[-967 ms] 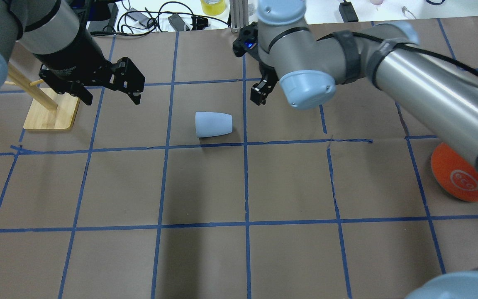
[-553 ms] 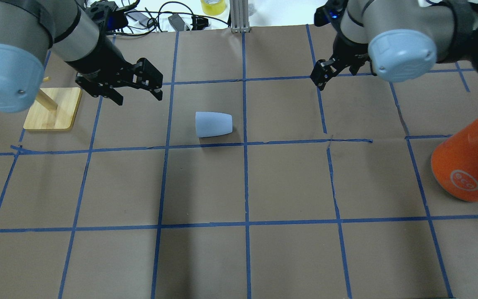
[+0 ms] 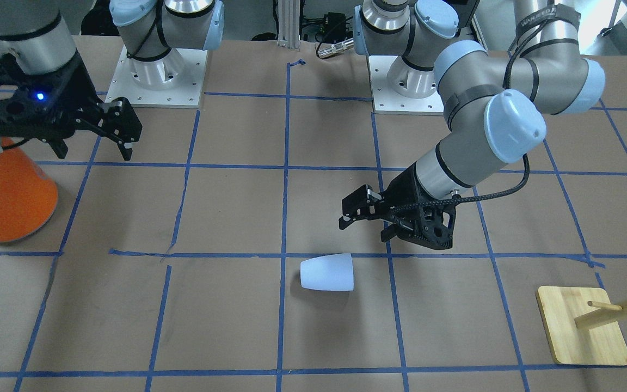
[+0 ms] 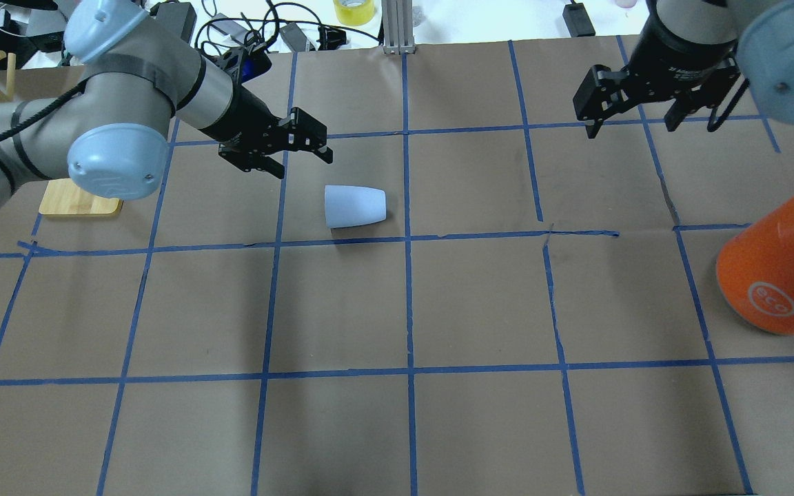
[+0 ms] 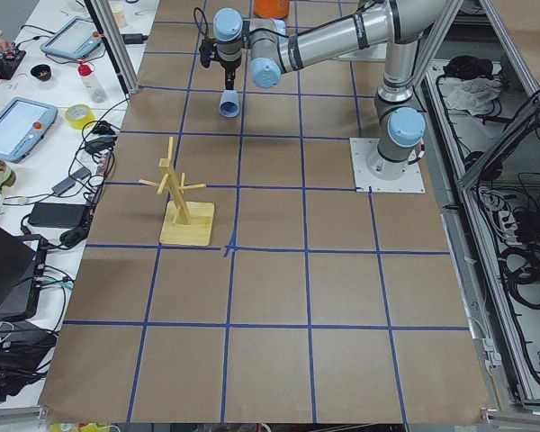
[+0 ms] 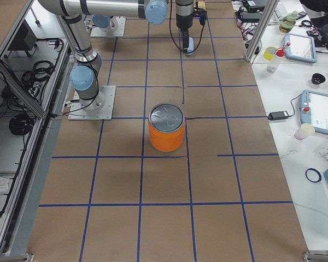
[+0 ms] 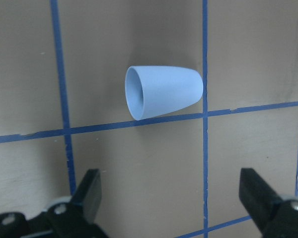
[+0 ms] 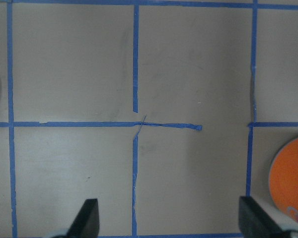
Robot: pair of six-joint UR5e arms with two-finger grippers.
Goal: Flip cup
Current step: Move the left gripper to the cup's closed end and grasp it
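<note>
Progress is nil: the cup lies on its side about midway along the tabletop, nearer the edge opposite the robot. The left gripper hovers near it, spread wide and empty. The right gripper, equally wide, hangs well apart. Grasping and uprighting remain.

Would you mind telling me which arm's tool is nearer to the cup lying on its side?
Left. The left tool hovers open just beyond the cup, on its rim side; the right tool is far off, closer to the orange can.
</note>
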